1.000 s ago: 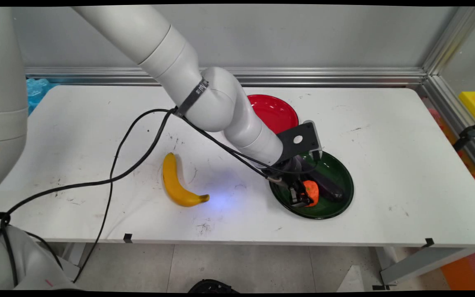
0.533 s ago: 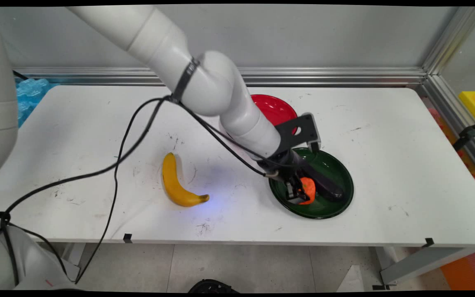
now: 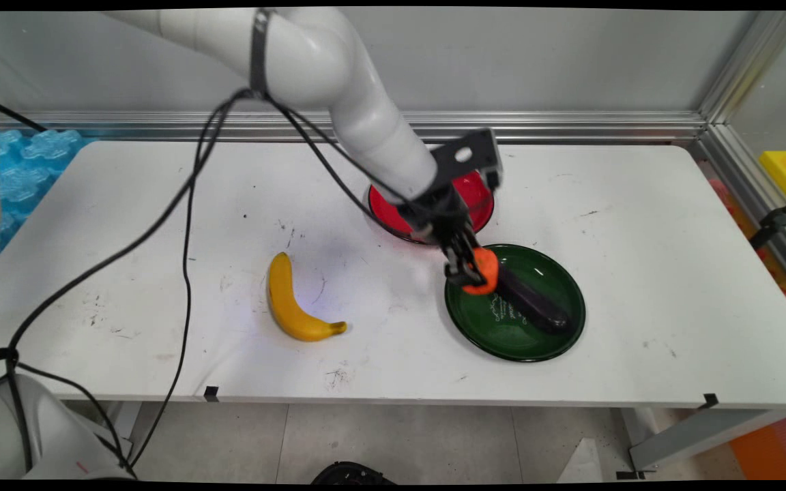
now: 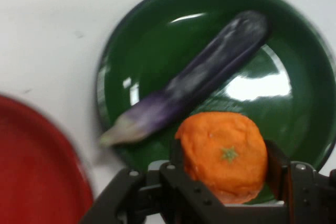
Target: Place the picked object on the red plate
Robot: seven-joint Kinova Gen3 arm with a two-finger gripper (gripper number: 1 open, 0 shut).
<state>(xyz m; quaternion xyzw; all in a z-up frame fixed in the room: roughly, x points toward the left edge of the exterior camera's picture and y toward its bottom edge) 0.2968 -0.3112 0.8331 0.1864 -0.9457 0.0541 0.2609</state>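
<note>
Toward the table's front edge lies a curved yellow banana point(image 3: 294, 304), alone on the bare white table point(image 3: 638, 225) and well apart from everything else, its dark-tipped end pointing right. To its right, about level with it, sits a round glossy dark green plate point(image 3: 502, 331) point(image 4: 136, 45). A long dark purple eggplant point(image 3: 533, 307) point(image 4: 210, 74) lies diagonally in it — in the hand view its pale stem end reaches out over the plate's rim on the side of the red plate.

Above the green plate's far left rim hangs the black two-finger gripper point(image 3: 476, 274) point(image 4: 223, 174), its fingers point(image 4: 178, 156) clamped on either side of a round orange tangerine with a small green stem mark point(image 3: 483, 271) point(image 4: 223, 153). The fruit is clear of the plate's surface, and in the hand view it hangs just beside the eggplant's middle, without touching it.

Behind the gripper, partly hidden by the arm's wrist and black camera bracket, is a round shiny red plate point(image 3: 478, 204) point(image 4: 37, 171) — close beside the green one, a strip of white table between them. Black cables point(image 3: 188, 204) droop from the arm across the table's left half, passing to the left of the banana.
</note>
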